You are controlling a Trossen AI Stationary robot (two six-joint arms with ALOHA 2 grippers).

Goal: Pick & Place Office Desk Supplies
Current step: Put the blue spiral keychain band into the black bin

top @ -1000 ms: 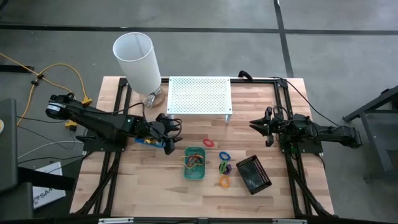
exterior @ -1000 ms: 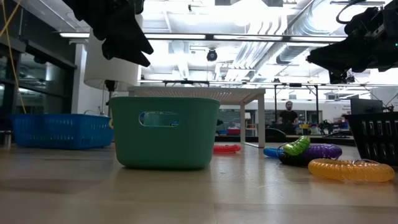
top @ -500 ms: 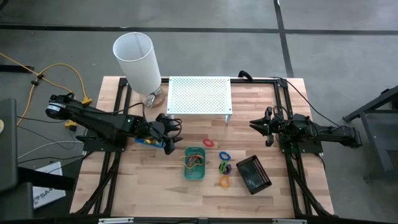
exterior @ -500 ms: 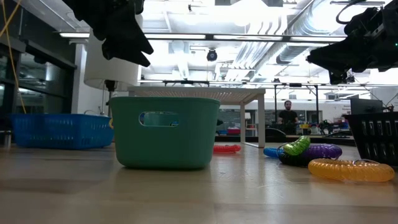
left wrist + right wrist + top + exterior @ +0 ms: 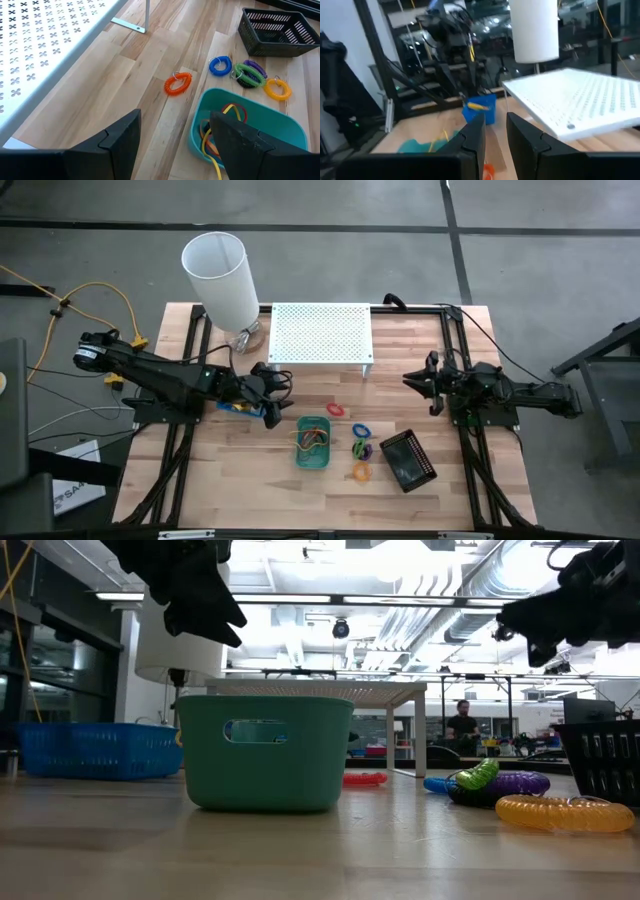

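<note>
Above the table, left gripper [image 5: 276,394] half open, empty; right gripper [image 5: 412,381] narrowly parted, empty.

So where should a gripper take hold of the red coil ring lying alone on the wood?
Probably from straight above, pinching across one side of the red coil ring: it lies flat on the table, apart from the green tray and other rings, so one finger can go through its open middle.

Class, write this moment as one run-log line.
left gripper: open, empty, above table | right gripper: empty, hovering | green tray: holds bands | coil rings: loose on table
</note>
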